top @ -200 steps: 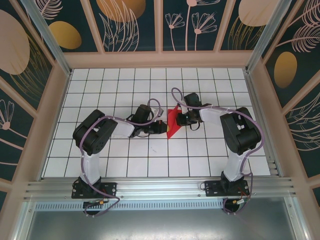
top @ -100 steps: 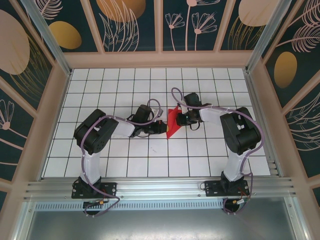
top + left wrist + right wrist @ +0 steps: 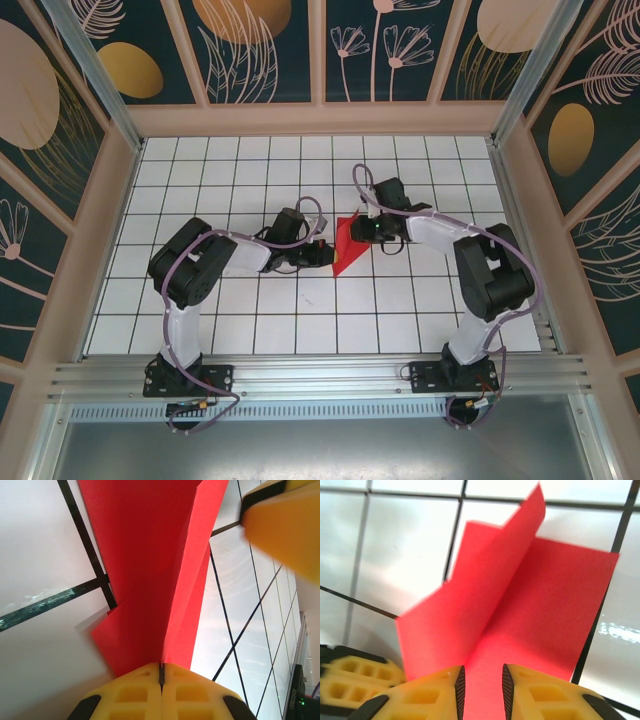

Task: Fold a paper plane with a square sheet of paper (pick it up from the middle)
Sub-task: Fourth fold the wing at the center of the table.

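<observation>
Mid-fold: my left fingers [image 3: 132, 692] clamp the creased bright red paper sheet [image 3: 140, 570]; my right fingers [image 3: 540, 690], barely parted, straddle it ungripped; next I probably need a regrip

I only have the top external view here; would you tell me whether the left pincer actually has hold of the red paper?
Observer: Yes. In the left wrist view the left pincer is shut on the red paper, right on its crease.
Operator: Thank you. Is the right pincer gripping as well?
Observer: No. In the right wrist view the right pincer has its jaws slightly apart, with red paper showing through the gap.
Operator: Is the sheet lying flat?
Observer: Not entirely. One flap stands up along the crease, while the part to its right appears to lie flat on the tiled table.
</observation>
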Controlling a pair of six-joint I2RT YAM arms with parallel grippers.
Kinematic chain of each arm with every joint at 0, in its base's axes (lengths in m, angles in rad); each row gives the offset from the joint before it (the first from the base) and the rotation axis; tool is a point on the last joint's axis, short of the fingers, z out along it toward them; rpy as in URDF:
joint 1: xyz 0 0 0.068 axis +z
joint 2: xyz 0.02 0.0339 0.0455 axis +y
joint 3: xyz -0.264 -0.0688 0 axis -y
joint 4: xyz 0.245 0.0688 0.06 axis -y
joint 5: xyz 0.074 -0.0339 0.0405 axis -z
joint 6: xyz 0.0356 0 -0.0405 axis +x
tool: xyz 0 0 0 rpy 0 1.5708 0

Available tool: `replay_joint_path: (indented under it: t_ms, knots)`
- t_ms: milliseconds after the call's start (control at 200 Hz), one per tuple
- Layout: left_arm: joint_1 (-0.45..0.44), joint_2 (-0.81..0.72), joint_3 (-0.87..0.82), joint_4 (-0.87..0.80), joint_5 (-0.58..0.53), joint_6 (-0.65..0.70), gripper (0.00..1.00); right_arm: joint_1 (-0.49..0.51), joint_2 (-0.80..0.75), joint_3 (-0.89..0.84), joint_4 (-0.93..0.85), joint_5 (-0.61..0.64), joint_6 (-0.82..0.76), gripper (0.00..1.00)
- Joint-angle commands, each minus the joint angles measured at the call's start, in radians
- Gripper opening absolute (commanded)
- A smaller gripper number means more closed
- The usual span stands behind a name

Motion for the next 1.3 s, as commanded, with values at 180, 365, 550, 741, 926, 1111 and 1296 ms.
replay_joint_path:
  t_ms: [180,365,550,741,926,1111,1296]
  knots:
    - [0.007,0.067,-0.013,-0.074,-0.112,0.004,0.0,-0.008,-0.055,-0.127,0.272,-0.225,0.26,0.15]
    - [0.007,0.061,-0.013,-0.085,-0.115,0.009,0.0,-0.008,-0.005,-0.157,0.341,-0.258,0.329,0.09]
    - [0.007,0.063,-0.013,-0.094,-0.12,0.006,0.0,-0.008,0.056,-0.148,0.352,-0.256,0.339,0.08]
    - [0.007,0.06,-0.009,-0.103,-0.128,0.001,0.0,-0.007,0.112,-0.128,0.374,-0.253,0.346,0.08]
    - [0.007,0.059,-0.013,-0.117,-0.137,0.001,0.0,-0.008,0.14,-0.115,0.348,-0.187,0.36,0.09]
    - [0.007,0.047,-0.011,-0.12,-0.141,-0.008,0.0,-0.009,0.164,-0.113,0.31,-0.132,0.371,0.09]
    - [0.006,-0.01,0.009,-0.139,-0.163,-0.007,0.17,-0.009,0.161,-0.132,0.31,-0.12,0.37,0.09]
